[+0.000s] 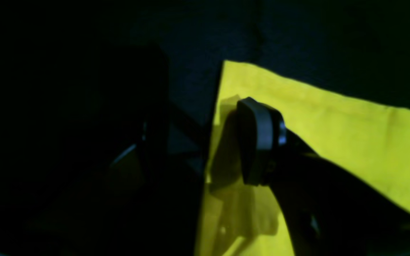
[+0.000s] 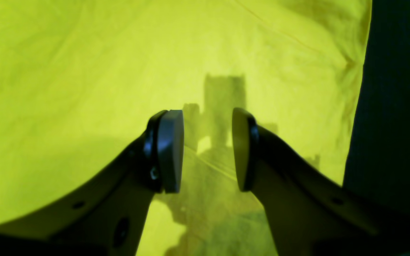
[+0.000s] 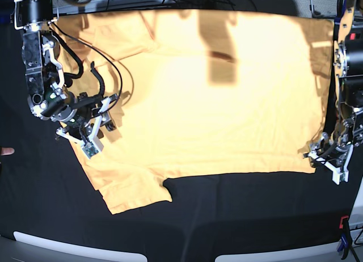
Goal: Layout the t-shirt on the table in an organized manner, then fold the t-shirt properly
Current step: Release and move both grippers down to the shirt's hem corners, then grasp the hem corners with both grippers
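The t-shirt (image 3: 215, 97) is seen spread flat on the table (image 3: 238, 211), with its cloth filling most of the top part of the base view. One short sleeve (image 3: 133, 191) is pointed toward 6 o'clock, and a second sleeve (image 3: 110, 32) is laid near 11 o'clock. The bottom hem (image 3: 323, 92) is found at 3 o'clock.

The right gripper (image 3: 105, 123) is held over the shirt at 9 o'clock in the base view, near the lower sleeve. In the right wrist view, the right gripper (image 2: 208, 151) is seen with its two pads parted and a clear gap between them. Only yellow cloth and shadow are seen through the gap, and nothing is held.

The left gripper (image 3: 320, 154) is placed at the hem corner, at about 4 o'clock in the base view. In the left wrist view, one pad (image 1: 258, 140) is seen over the corner of the shirt (image 1: 333, 135). The other finger is lost in the dark over the black table (image 1: 84, 142). The jaws are partly open, and no cloth is pinched.

A red-and-blue clamp (image 3: 343, 231) is fixed at the table edge at 5 o'clock.
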Motion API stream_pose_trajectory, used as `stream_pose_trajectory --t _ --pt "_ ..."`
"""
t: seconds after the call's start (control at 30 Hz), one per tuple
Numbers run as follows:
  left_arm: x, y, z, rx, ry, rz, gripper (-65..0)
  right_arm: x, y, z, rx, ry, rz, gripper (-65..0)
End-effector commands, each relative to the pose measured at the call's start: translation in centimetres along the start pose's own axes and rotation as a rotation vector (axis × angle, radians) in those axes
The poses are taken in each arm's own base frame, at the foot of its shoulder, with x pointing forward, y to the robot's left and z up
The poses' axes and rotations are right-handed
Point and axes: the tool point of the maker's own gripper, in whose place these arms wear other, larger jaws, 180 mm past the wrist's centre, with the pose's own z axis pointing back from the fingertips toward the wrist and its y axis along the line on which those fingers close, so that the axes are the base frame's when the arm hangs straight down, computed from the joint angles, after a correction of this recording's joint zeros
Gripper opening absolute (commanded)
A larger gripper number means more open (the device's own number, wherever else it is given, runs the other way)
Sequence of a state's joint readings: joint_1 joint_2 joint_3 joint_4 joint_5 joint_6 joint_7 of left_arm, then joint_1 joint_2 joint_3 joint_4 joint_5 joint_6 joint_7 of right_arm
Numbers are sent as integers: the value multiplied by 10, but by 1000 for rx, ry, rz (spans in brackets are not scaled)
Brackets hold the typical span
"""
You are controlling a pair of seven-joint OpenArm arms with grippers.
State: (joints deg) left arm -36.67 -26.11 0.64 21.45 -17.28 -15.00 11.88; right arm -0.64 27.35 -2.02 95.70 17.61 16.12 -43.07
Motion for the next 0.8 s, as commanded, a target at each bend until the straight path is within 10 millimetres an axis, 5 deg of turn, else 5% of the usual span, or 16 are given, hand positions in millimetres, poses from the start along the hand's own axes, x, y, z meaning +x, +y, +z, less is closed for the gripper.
stream_pose_trajectory --t 0.0,0.23,0.4,0.47,0.6,0.77 --pt "25 6 2 9 -50 0 -360 18 -8 5 -15 -55 9 -428" --pt "13 -41 4 -220 -1 -3 -386 18 -8 5 -15 -56 9 -428" --pt "12 -51 7 -281 10 6 -391 19 -8 5 -16 -58 9 -428" --pt "10 -52 7 -286 17 4 -439 22 -9 5 -18 -67 10 -428" --pt "15 -48 7 -271 -5 9 -643 48 -12 9 -28 -200 19 -428" --pt "27 -43 6 -244 -70 14 -650 49 -29 4 -93 -165 58 -427"
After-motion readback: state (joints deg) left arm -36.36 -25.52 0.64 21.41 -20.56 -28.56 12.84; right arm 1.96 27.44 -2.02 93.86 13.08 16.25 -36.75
